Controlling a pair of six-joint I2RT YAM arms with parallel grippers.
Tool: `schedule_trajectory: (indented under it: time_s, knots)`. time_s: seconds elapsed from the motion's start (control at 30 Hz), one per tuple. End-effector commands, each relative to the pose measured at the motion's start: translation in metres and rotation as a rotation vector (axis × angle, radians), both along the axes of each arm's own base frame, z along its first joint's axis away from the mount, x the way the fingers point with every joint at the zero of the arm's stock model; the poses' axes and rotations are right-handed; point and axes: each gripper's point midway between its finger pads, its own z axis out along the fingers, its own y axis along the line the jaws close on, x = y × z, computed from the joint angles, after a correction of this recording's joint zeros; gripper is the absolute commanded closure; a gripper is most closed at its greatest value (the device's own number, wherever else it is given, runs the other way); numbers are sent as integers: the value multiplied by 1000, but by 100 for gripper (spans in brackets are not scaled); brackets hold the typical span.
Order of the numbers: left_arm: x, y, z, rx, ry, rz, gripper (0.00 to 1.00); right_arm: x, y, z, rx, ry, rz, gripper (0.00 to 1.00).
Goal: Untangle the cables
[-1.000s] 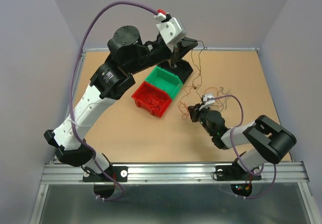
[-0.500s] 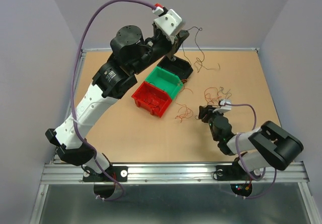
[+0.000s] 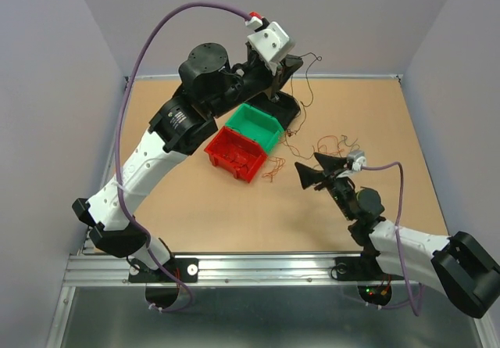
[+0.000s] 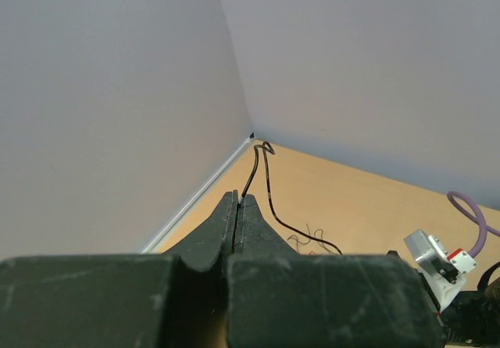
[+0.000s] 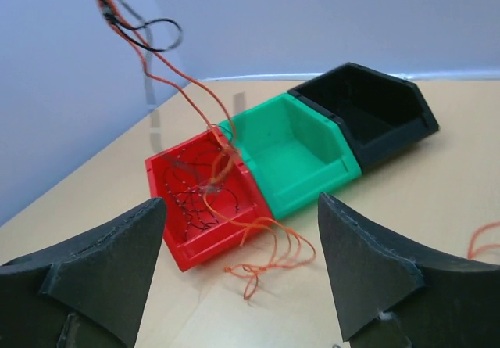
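Partway: the left claw [image 4: 236, 207], clenched on a dark cable [image 4: 268, 184], holds it high near the tabletop's far edge. Orange cables [image 5: 269, 256] lie curled beside the red bin [image 5: 205, 245], and the right claw [image 3: 314, 172] is released.

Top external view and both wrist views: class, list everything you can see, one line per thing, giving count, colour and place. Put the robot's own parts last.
red bin: one, red, mid-table, dark wires inside
green bin: one, green, touching the red bin
black bin: one, black, far end of that row
cables: several, too tangled to count, dark and orange; orange loops beside the red bin, more right of the bins, one strand hanging from above
table: one, tan
purple arm cables: two, one along each arm
left gripper: black, raised near the black bin, shut on a dark strand
right gripper: black, open, low, facing the bins
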Motion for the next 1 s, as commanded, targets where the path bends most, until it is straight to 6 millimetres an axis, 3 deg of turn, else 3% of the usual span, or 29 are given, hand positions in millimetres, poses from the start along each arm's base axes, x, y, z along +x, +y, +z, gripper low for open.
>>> schedule_trajectory:
  time_s: [0.0,0.27,0.47,0.53,0.6,0.67,0.8,0.9,0.97]
  knots:
    - [-12,-1,23,-74,-29,-34,100,0,33,56,-33,-150,138,17]
    - [-17,-2,26,-86,-20,-43,100,27,58,81,-57,-151,158,18]
    - [-30,3,38,-110,-39,-61,100,52,72,76,-80,-115,135,18]
    - [-32,4,40,-116,-42,-61,100,59,74,72,-83,-102,125,23]
    - [-33,7,45,-126,-48,-55,100,63,82,63,-97,-82,146,42]
    - [-33,11,50,-134,-57,-41,100,64,85,52,-103,-54,162,54]
    - [-25,19,55,-149,-69,20,100,64,83,32,-104,-13,154,59]
    - [-20,26,65,-176,-80,69,100,64,77,16,-93,20,128,70]
    - [-19,31,71,-187,-89,86,100,65,77,5,-97,38,127,71]
